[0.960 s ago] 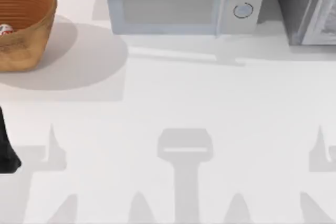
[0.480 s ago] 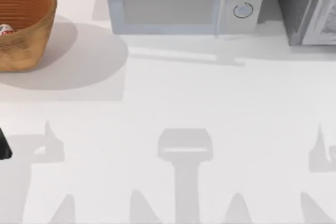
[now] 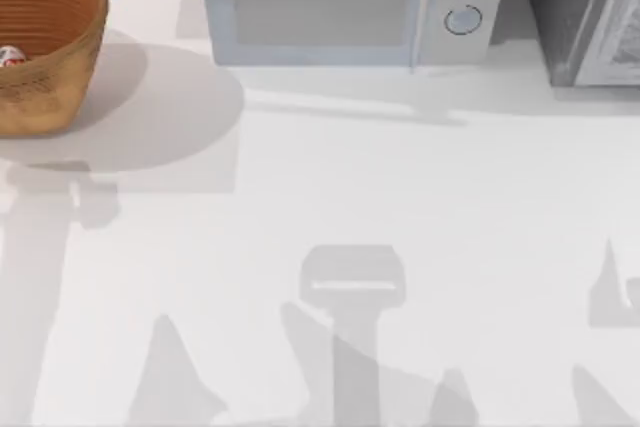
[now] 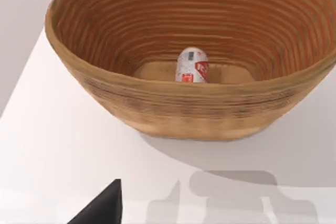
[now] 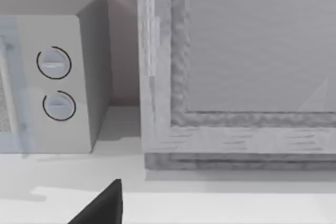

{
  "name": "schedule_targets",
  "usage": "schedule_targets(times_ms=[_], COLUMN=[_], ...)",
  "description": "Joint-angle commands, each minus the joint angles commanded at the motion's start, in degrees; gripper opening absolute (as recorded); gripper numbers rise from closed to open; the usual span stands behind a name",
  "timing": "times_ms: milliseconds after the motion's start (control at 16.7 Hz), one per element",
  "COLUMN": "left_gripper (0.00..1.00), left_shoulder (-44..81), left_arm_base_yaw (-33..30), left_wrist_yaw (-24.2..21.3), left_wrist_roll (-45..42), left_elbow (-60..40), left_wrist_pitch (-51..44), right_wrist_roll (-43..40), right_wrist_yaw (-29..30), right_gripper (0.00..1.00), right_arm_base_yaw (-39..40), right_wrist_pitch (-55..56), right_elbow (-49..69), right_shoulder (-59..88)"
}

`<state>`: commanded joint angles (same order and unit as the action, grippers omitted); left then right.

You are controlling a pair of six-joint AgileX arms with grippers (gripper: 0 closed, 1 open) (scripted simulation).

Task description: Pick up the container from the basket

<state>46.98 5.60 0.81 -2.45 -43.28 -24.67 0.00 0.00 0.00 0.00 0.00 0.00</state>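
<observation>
red markings on container [image 4: 192, 66], unreadable

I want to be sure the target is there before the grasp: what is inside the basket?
Inside the basket stands one container, a small silver-white can with red markings, on the flat floor. The near wall hides its base and the floor in front of it.

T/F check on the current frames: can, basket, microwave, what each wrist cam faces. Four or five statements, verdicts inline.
1. The small silver-white can with red markings lies inside the orange-brown woven wicker basket. True.
2. The basket sits at the table's right edge. False: it is at the far left in the top view.
3. The pale grey microwave with two round dials stands at the table's back. True.
4. The can is held in a gripper. False: it rests on the basket floor.
5. The right wrist view faces the basket. False: it faces the grey box-like unit beside the microwave.
</observation>
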Motion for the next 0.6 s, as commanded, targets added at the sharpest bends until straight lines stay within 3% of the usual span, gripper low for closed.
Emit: schedule_targets(times_ms=[600], left_gripper=[1.00], left_shoulder=[56.8], left_arm_base_yaw=[2.8], left_wrist_yaw=[-2.7], left_wrist_roll=[-3.7], left_elbow=[-55.0], left_wrist_pitch=[-28.7], right_wrist_roll=[0.0], right_wrist_yaw=[0.0], right_gripper=[1.00], right_arm_base_yaw=[0.0], right_wrist_pitch=[0.0], right_elbow=[0.0], right_shoulder=[0.0])
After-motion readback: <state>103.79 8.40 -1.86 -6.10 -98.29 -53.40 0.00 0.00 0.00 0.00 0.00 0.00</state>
